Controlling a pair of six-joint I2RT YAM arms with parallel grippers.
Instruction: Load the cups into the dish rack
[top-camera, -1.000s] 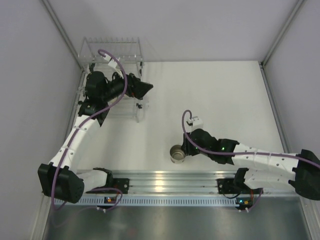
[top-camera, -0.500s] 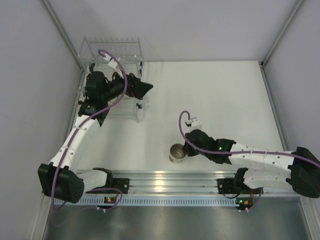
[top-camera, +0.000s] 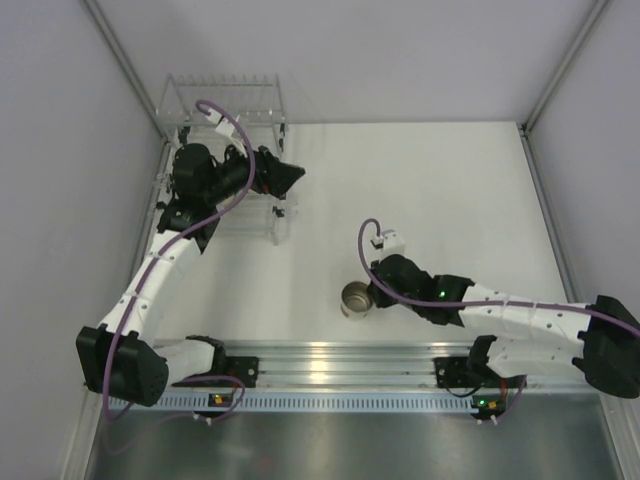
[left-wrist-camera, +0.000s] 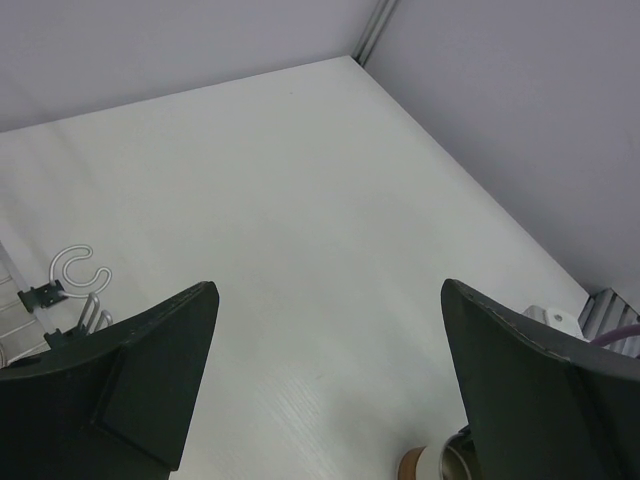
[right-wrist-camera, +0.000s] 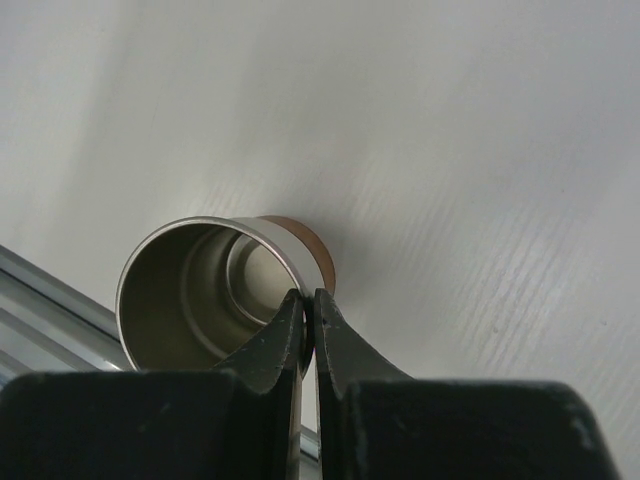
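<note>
One cream cup with a brown band and a shiny silvery inside is at the near middle of the table. My right gripper is shut on its rim, one finger inside and one outside, as the right wrist view shows on the cup at the gripper. The cup's edge also shows in the left wrist view. The clear dish rack stands at the far left. My left gripper is open and empty by the rack's right side, also open in its wrist view. No other cups show.
White enclosure walls close in the left, right and back. A metal rail runs along the near table edge by the arm bases. A white wire hook of the rack area shows at the left of the left wrist view.
My right gripper and the cup have shifted slightly away from the rail. The left arm has not moved.
</note>
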